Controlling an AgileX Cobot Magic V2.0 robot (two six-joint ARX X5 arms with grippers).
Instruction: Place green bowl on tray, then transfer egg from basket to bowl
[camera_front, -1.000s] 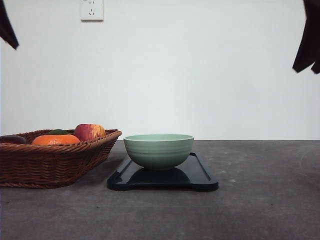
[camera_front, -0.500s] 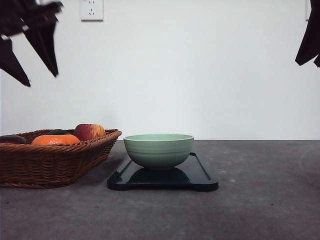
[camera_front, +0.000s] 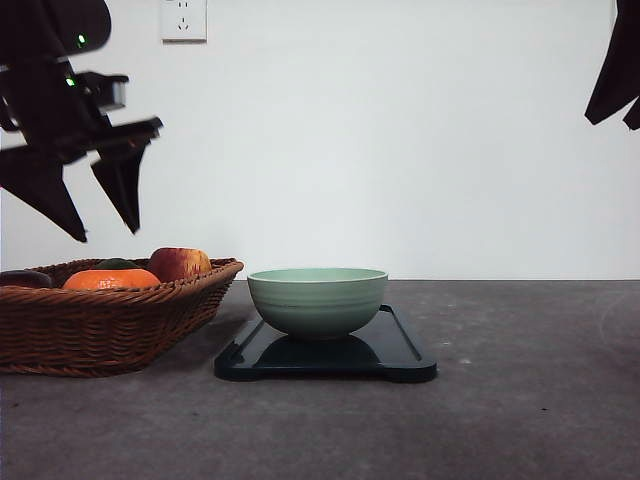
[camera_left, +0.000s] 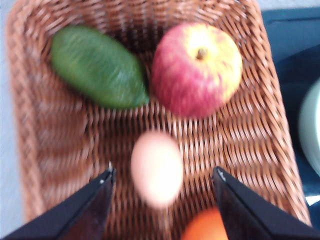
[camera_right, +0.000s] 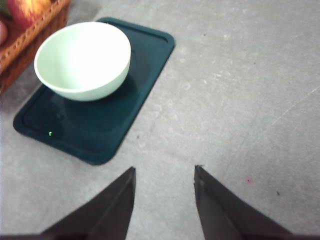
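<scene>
On the wicker basket (camera_left: 260, 125) floor, the egg (camera_left: 156, 167) lies between the spread-open left pincer (camera_left: 162, 177) fingers.

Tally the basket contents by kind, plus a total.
Egg: 1
Apple: 1
Orange fruit: 1
Green item: 1
Dark item at the basket's left edge: 1
Total: 5

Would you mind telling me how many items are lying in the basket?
5: green vegetable, apple, egg in the middle, orange, and a dark item at the left edge. Others may be hidden.
</scene>
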